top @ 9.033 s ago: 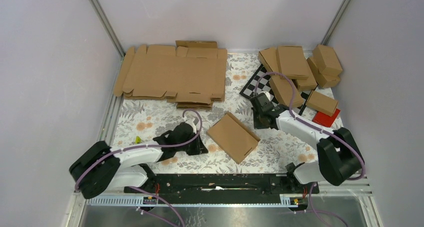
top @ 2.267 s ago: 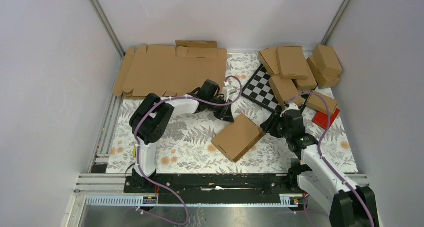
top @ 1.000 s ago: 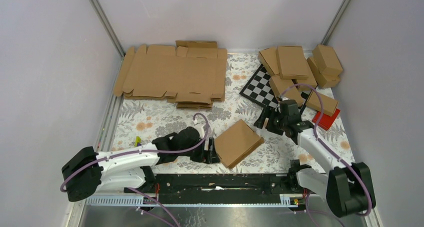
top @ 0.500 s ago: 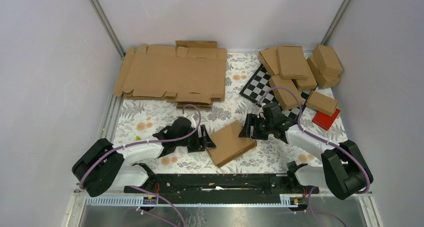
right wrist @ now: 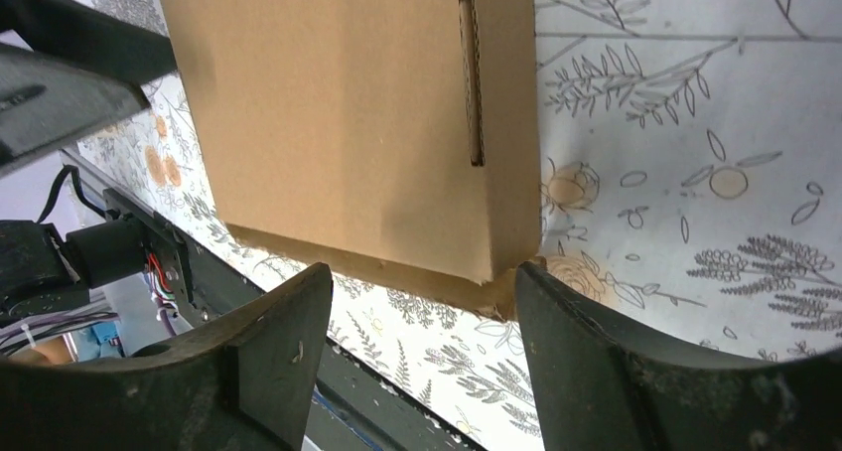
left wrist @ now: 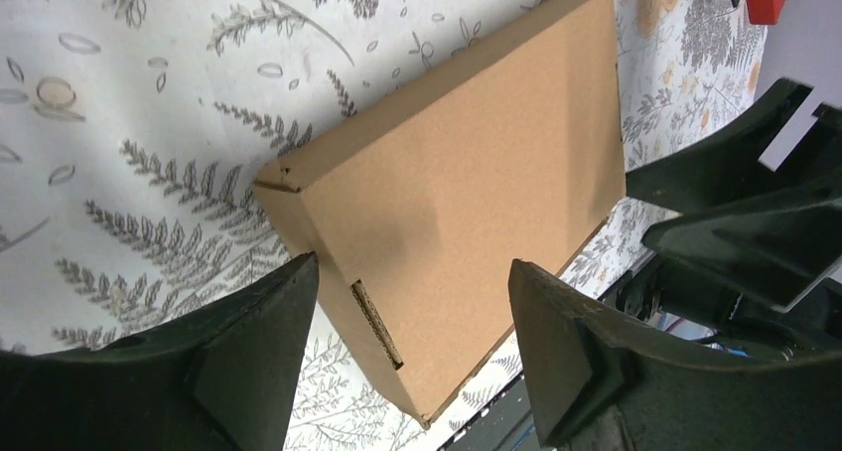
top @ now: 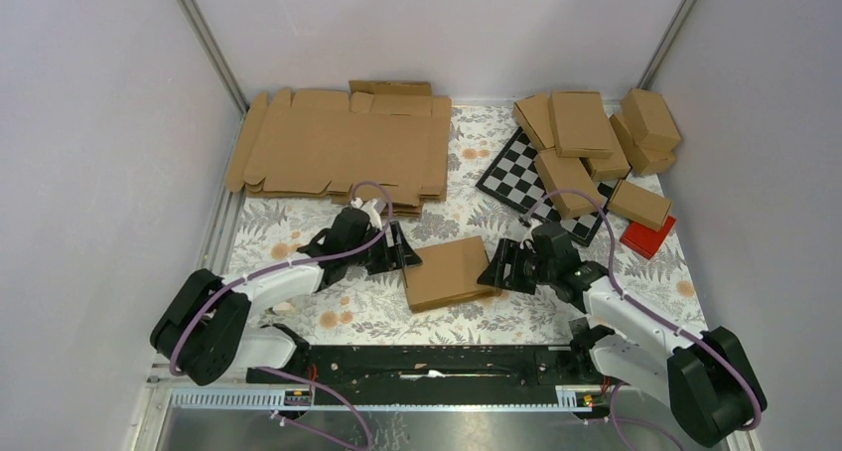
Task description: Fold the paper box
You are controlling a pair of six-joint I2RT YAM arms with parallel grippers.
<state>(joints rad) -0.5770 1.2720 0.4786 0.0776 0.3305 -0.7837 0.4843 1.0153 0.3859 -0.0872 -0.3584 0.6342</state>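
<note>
The paper box (top: 447, 272), a slim folded brown carton, lies flat on the floral cloth near the front centre. My left gripper (top: 405, 254) is at its left edge, my right gripper (top: 493, 270) at its right edge. In the left wrist view the paper box (left wrist: 457, 163) points a corner into my open left gripper (left wrist: 412, 267), and neither finger clamps it. In the right wrist view the paper box (right wrist: 348, 113) lies just beyond my open right gripper (right wrist: 422, 272). The tip of the right-hand finger (right wrist: 596, 352) is against the carton's near corner.
A stack of flat cardboard blanks (top: 338, 148) lies at the back left. Several folded cartons (top: 586, 133) are piled at the back right over a chequered board (top: 518, 178), with a red block (top: 647, 234) beside them. The black base rail (top: 427, 362) runs along the near edge.
The box has turned and slid left, now lying squarer to the table edge. My left gripper moved up to its left edge, and my right gripper came down-left to its right edge.
</note>
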